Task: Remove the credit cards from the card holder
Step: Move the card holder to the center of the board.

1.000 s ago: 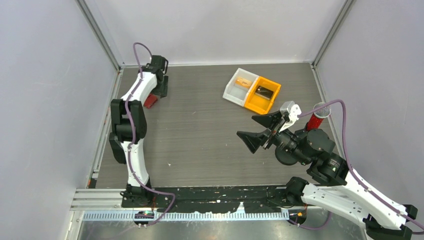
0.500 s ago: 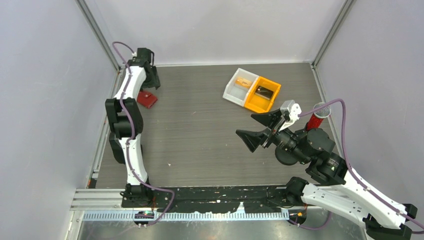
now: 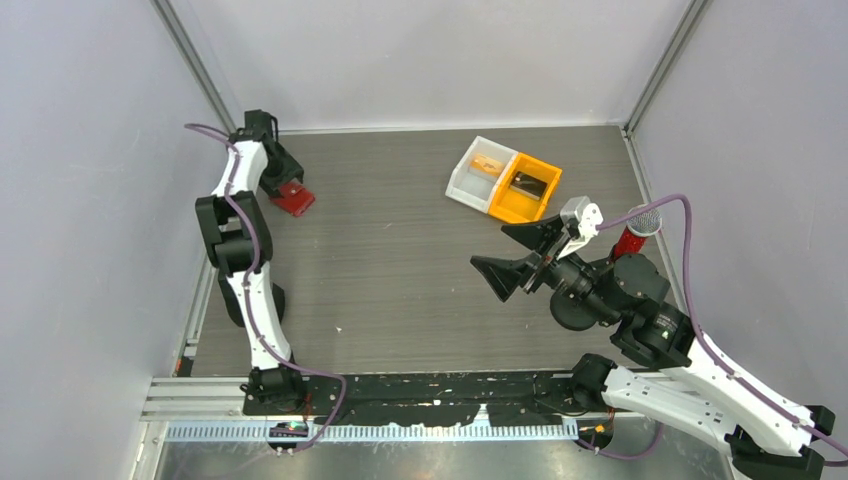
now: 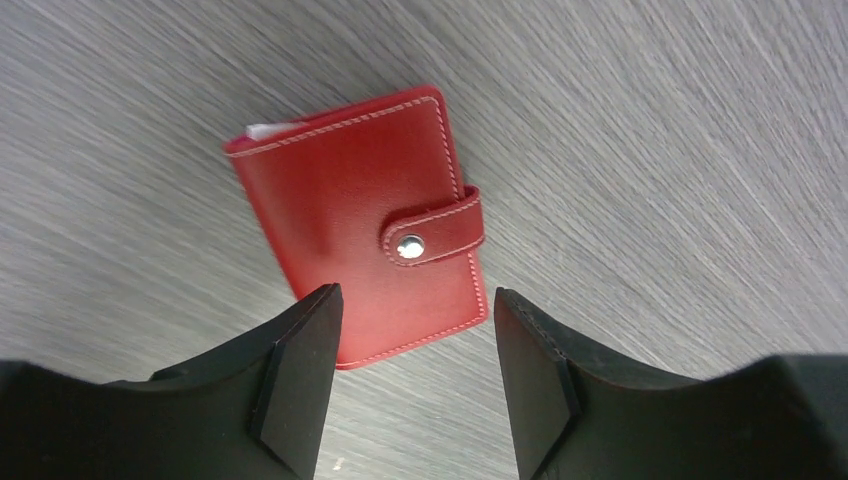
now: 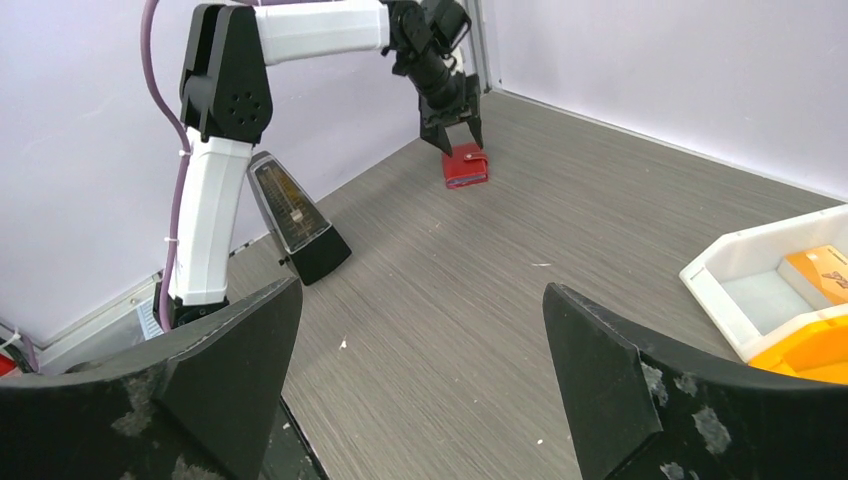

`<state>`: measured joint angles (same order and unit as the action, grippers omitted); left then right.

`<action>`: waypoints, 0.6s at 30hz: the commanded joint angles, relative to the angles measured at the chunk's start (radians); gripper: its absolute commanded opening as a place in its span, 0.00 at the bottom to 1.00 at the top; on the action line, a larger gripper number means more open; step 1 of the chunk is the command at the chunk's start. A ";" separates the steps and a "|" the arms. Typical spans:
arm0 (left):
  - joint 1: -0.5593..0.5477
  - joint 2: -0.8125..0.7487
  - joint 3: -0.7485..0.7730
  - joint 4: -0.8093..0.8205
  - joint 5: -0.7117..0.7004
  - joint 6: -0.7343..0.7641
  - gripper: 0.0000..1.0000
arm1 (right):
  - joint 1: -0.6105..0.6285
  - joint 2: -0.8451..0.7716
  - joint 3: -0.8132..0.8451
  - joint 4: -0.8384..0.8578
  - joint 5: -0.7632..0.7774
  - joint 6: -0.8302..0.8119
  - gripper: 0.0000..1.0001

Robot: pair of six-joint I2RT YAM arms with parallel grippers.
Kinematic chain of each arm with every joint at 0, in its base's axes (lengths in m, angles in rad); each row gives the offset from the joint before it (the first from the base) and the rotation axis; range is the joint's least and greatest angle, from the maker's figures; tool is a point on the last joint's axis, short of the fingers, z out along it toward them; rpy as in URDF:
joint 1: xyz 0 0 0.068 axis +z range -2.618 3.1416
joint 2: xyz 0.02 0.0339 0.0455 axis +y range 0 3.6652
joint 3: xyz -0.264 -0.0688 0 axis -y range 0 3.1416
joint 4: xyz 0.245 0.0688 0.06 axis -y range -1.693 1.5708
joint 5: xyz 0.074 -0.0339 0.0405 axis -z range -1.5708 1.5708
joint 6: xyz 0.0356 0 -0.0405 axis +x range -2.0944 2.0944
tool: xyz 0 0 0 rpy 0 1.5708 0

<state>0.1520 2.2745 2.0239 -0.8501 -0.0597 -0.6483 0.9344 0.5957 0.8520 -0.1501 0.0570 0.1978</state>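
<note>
Left wrist view looks straight down on the card holder (image 4: 350, 210), which lies flat on the table (image 4: 650, 150), folded shut with its strap (image 4: 445, 228) snapped over the edge at three o'clock and a pale sliver (image 4: 265, 130) peeking out at eleven o'clock. The left gripper (image 4: 415, 295) hangs over the holder's six o'clock end with its fingers well apart, gripping nothing; the holder's near edge sits in the gap between them, and whether the left finger brushes the corner cannot be told. In the top view the holder sits at about ten o'clock from the table's middle, close to the left wall. The right gripper (image 3: 490, 250) hovers in the air at about three o'clock, fingers spread wide and empty, pointing toward nine o'clock. At one o'clock stand two bins touching side by side – a white bin (image 3: 462, 184) with a small orange box in it, and an orange bin (image 3: 512, 212) with a dark flat item (image 3: 527, 184). Bare table lies between the two grippers.
</note>
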 commanded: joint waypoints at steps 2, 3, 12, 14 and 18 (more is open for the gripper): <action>0.009 -0.046 -0.126 0.140 0.097 -0.126 0.60 | 0.003 -0.002 0.049 0.037 0.022 0.009 0.99; 0.012 -0.051 -0.141 0.152 0.099 -0.137 0.59 | 0.003 -0.003 0.051 0.035 0.022 0.010 0.99; 0.012 -0.040 -0.184 0.141 0.180 -0.185 0.48 | 0.003 -0.034 0.036 0.032 0.081 0.020 1.00; 0.009 -0.053 -0.206 0.144 0.179 -0.179 0.47 | 0.003 -0.042 0.033 0.032 0.090 0.020 1.00; -0.009 -0.095 -0.239 0.128 0.157 -0.146 0.47 | 0.003 -0.055 0.032 0.031 0.099 0.020 1.00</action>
<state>0.1726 2.2341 1.8328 -0.6952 0.0650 -0.8059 0.9344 0.5560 0.8623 -0.1509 0.1223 0.2131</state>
